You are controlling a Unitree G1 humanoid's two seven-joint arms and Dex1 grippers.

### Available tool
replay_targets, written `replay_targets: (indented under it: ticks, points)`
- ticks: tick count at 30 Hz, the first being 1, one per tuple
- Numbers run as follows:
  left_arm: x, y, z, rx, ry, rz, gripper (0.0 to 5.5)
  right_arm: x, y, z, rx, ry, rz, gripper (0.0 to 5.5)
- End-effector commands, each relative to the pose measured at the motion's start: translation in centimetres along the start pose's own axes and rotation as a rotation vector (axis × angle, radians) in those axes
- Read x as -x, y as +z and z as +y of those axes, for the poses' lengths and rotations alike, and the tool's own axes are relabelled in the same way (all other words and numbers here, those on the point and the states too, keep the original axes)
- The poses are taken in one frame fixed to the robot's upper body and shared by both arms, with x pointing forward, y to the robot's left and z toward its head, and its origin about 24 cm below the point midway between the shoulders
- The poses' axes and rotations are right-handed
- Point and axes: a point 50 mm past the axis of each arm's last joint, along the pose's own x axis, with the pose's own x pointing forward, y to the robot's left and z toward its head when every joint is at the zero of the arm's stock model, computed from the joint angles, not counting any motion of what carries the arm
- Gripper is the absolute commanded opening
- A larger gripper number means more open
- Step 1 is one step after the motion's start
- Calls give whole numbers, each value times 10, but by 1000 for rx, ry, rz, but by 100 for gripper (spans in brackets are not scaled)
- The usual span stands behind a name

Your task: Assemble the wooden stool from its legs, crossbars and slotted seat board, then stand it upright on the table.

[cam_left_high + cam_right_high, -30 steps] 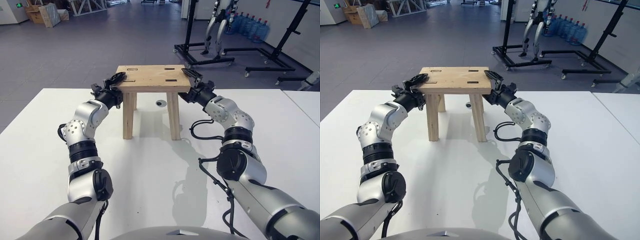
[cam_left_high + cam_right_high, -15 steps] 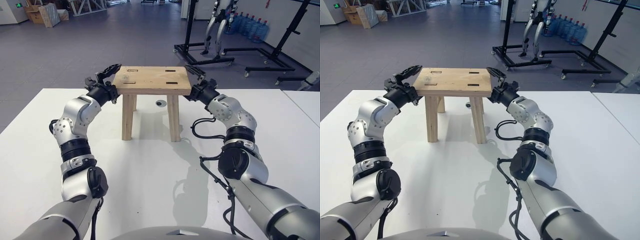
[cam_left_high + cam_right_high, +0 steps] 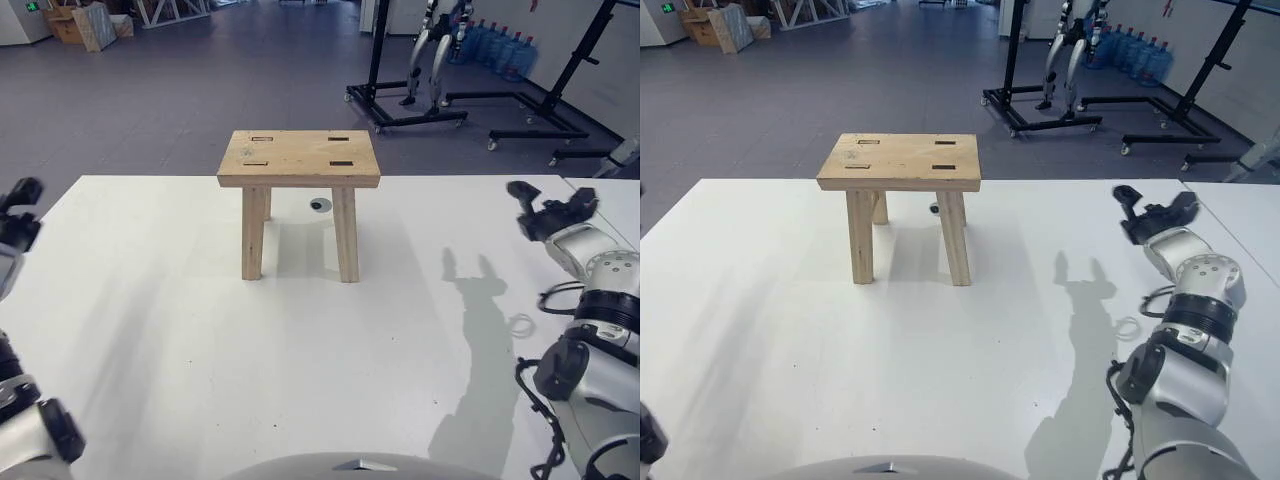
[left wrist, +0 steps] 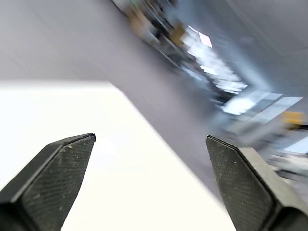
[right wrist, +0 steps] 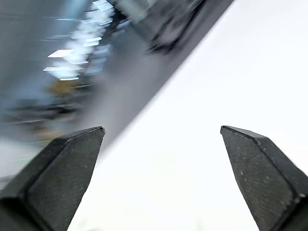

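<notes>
Jaws spread and empty on both sides, left gripper [image 4: 150, 138] at the edge of the table [image 3: 300, 360], stool [image 3: 299, 158] upright mid-table, right gripper [image 5: 162, 128] near the opposite edge, so the task looks done: best hold both arms well apart from it

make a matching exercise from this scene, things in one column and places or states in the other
1. wooden stool
2. left tool
3. right tool
4. small round object

A. open, by the table's right edge
B. on the table behind the stool
C. upright, mid-table
D. open, by the table's left edge

Pairs: 1-C, 2-D, 3-A, 4-B
</notes>
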Motion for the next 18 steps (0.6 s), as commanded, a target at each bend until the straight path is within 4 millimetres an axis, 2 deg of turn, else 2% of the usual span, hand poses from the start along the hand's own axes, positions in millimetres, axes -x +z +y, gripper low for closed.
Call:
replay_targets:
  ticks: [1,6,18]
  points:
    - [37,17,-37,-838,-92,-566,418,21,-2,79,756,44,-572,443]
    - [36,10,-35,-817,-110,-593,418,19,-11,81,690,73,-582,443]
    - [28,-9,-56,-782,-203,-582,418,24,-18,79,680,81,-609,443]
